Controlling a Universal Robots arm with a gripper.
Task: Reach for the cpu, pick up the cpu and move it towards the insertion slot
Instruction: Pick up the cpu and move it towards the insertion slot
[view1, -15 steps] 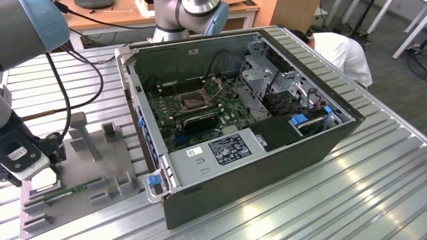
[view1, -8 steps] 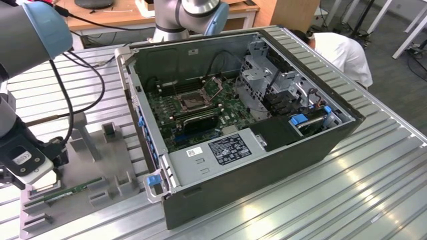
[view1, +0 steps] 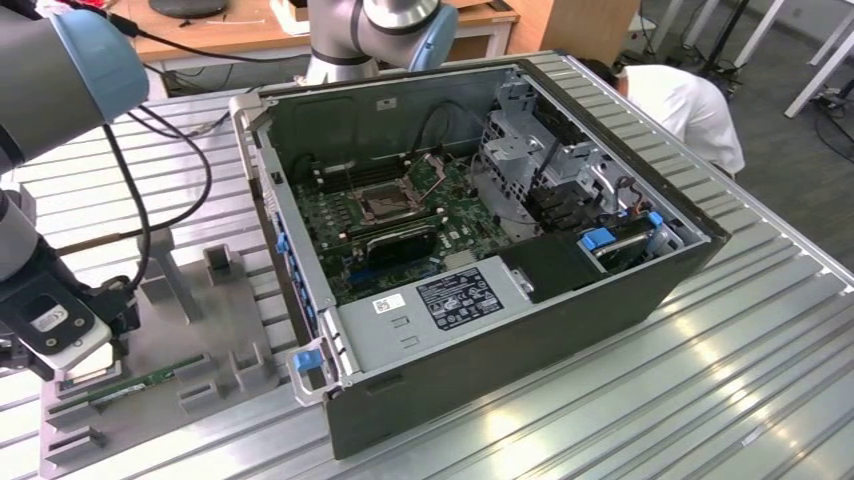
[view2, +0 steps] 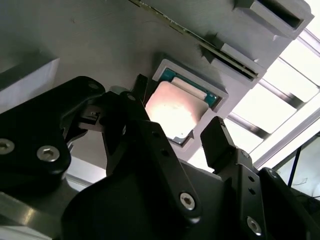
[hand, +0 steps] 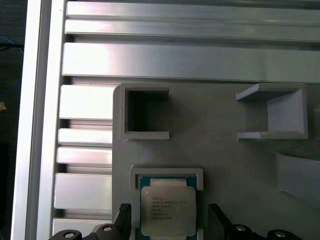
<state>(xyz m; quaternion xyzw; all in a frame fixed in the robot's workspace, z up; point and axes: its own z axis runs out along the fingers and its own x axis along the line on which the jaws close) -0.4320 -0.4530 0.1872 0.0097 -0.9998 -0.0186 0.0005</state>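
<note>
**A:** Where is the cpu?

**B:** The cpu (hand: 167, 210) lies flat with its silvery face up. It sits in a shallow square nest in a grey tray (hand: 210, 150). In the exterior view the tray rests on a ribbed metal table (view1: 747, 350), at that view's left, beside an open computer case (view1: 534, 330). A green memory stick (view1: 134, 385) lies in the tray near the arm.

**A:** And the gripper?

**B:** The gripper (view2: 177, 110) hangs low, right over the cpu, with its jaws spread. One black finger (view2: 217, 137) stands on either side of the chip. Both wrist views show a gap between each finger and the chip's edge, so it grasps nothing. The reach looks all but finished, and the lift is not yet done.

**A:** How would the cpu handle?

**B:** I judge it light, thin and stiff. The polished metal lid is likely slippery. The hidden underside probably carries fine contacts, so it should not be scraped or dropped. The safest hold is a gentle, square pinch on two opposite edges of the green rim. The fingers line up with those two sides. A skewed grip could tilt the chip in its nest.

**A:** Where is the slot?

**B:** The slot (view1: 383, 205) is a metal-framed square with a dark centre. It sits on the green board inside the case, well apart from the tray, toward the exterior view's right.
</note>
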